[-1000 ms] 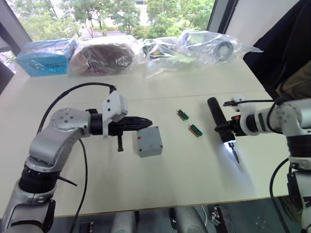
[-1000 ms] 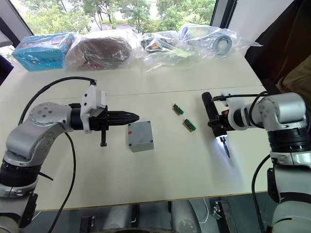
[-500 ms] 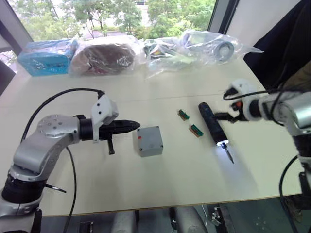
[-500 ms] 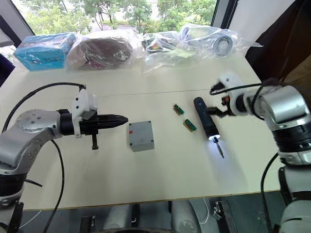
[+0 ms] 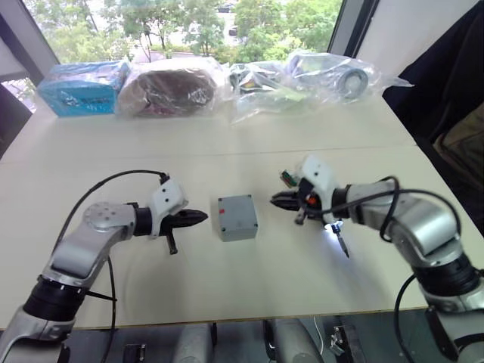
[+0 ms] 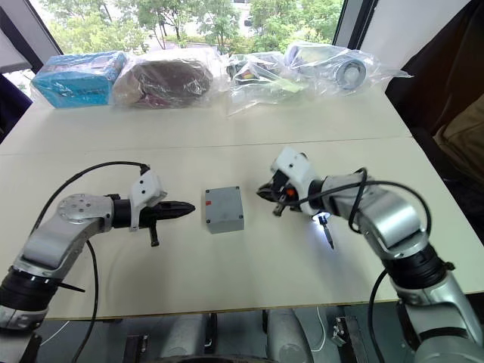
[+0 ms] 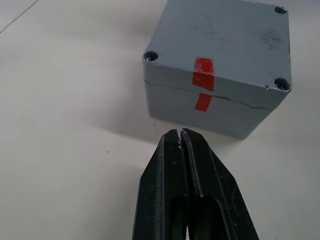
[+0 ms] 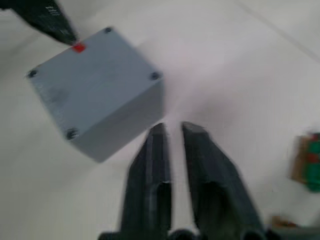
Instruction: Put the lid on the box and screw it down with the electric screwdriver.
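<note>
The grey box (image 5: 240,227) sits mid-table with the lid (image 5: 236,209) on top of it, and a red mark (image 7: 203,84) crosses their seam. My left gripper (image 5: 200,217) is shut and empty, its tips just short of the box's left side. To the right of the box, my right gripper (image 5: 276,200) stands narrowly open with nothing between its fingers (image 8: 157,150). The electric screwdriver (image 5: 338,237) lies on the table under my right forearm. Its lit tip and thin bit show, while its body is mostly hidden.
A small green connector (image 5: 286,178) lies behind my right gripper. Plastic-wrapped items (image 5: 302,72), a dark bundle (image 5: 162,87) and a blue box (image 5: 79,87) line the table's far edge. The table's right edge (image 5: 442,189) is near my right arm.
My right gripper let go of the electric screwdriver, left it on the table and moved left to the box. My left gripper drew back a little from the box. The camera shifted.
</note>
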Tool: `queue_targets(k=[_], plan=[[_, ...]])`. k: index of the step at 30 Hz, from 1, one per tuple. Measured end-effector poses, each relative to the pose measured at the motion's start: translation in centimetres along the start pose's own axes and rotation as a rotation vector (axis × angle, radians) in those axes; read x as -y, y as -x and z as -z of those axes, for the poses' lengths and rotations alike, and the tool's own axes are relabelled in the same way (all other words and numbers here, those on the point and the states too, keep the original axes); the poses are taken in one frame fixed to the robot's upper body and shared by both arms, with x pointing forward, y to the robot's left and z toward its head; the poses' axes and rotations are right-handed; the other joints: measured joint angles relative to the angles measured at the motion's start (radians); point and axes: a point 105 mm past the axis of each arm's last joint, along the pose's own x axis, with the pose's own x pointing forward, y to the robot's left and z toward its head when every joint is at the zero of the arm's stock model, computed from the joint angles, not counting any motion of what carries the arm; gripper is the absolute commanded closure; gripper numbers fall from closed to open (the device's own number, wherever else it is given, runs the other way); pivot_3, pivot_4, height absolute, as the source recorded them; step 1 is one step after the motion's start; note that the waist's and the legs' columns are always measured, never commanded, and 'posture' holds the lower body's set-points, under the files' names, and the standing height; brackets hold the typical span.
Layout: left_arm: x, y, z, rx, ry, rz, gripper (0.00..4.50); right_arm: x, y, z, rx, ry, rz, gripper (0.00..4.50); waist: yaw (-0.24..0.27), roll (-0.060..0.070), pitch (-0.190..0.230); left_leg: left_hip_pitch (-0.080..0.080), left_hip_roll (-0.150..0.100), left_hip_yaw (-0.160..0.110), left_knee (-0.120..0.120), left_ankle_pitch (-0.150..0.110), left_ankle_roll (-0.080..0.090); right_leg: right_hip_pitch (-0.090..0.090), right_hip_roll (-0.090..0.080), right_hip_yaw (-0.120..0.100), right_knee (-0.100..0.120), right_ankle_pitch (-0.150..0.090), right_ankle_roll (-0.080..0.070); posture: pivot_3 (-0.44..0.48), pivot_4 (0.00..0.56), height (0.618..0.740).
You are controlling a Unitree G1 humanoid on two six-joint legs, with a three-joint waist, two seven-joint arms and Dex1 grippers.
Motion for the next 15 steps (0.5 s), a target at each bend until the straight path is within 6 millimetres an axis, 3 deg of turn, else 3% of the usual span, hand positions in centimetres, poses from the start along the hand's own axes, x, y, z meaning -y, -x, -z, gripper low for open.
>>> queue_targets(k=[4,15], plan=[[0.1,-1.1,0.0,0.010,-0.006,0.020,4.50,-1.3,-1.2,0.8,-0.014,-0.007,-0.048,4.45,0.004,0.000,0.000,0.003,0.000,-0.001,0.000,0.001,0.001,0.001,0.002,0.000,0.003,0.001,-0.003,0.000,0.150,0.740],[-1.5,-2.5,-0.7,0.020,-0.032,0.008,4.50,-2.3,-2.3,0.9,-0.016,-0.026,-0.081,4.45,0.005,0.000,0.000,0.006,0.000,-0.002,0.000,0.002,0.002,0.004,0.002,0.000,0.003,0.002,-0.002,0.000,0.150,0.740]])
